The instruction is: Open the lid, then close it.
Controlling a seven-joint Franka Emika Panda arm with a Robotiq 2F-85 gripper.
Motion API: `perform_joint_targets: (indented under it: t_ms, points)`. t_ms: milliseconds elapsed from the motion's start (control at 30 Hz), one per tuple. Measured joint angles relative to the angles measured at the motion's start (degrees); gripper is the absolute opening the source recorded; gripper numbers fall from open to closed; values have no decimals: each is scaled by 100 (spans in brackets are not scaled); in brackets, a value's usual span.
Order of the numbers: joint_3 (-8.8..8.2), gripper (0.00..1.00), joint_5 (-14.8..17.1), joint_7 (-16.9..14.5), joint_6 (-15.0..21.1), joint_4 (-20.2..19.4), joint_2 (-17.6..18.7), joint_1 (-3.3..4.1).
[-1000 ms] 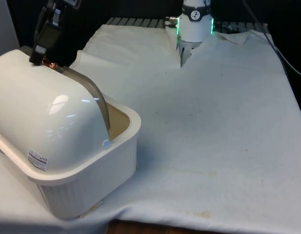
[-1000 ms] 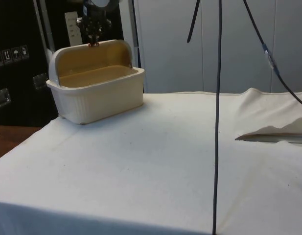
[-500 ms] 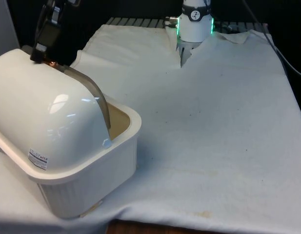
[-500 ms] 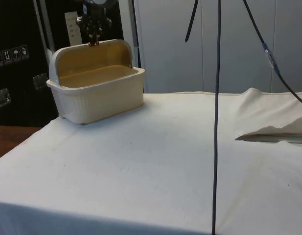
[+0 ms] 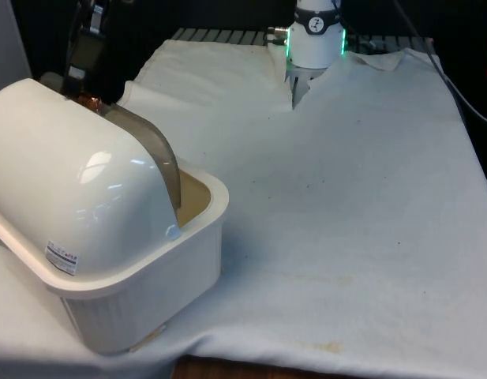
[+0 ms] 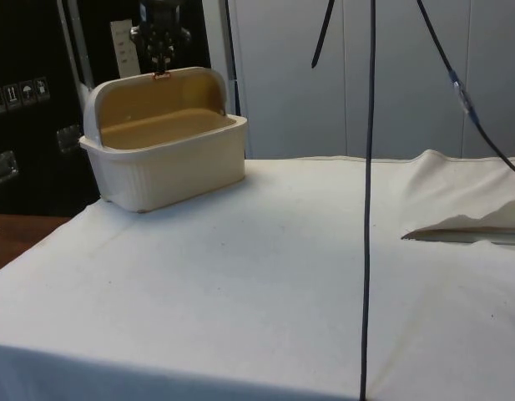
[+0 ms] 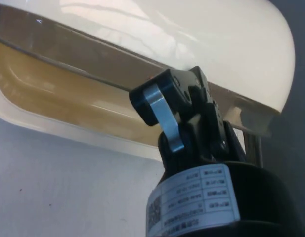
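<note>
Pincer [image 5: 84, 93] in the front view sits at the top rear of the bread box [image 5: 101, 245], its black fingers coming down to the raised edge of the lid [image 5: 144, 146], where a small copper-coloured piece shows at the tips. The box is cream, with a domed back turned to the camera, and it stands at the near corner of the bench [image 5: 346, 205] on the front view's left. The smoky, see-through lid is rolled up and back, so the tan inside shows beside it. Whether the fingers are clamped or merely touching cannot be told here.

From the side view the box [image 6: 161, 150] rests at the far end of the white cloth, open, its tan interior facing the camera. The pincer [image 6: 160, 65] hangs straight down over the top rim of the rolled-back lid [image 6: 157, 77], its tips at the lid's edge.

At the wrist view the pincer [image 7: 179, 106] lies against the lid's rim [image 7: 83, 54], one grey finger pad [image 7: 164, 116] showing just beneath that edge. The fingers look drawn narrowly together on the rim.
</note>
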Motion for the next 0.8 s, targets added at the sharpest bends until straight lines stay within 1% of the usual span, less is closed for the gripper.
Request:
perform_joint_targets:
  t_ms: [67, 367, 433, 700, 800]
  points:
    - [0, 0, 11, 0, -23, 6, 0, 6]
    - [57, 0, 166, 6, -372, 6, -80, 29]
    - [57, 0, 166, 6, -372, 6, -80, 29]
    - [80, 0, 390, 6, -670, 0, -92, 57]
    - [86, 0, 441, 6, -722, 0, -92, 63]
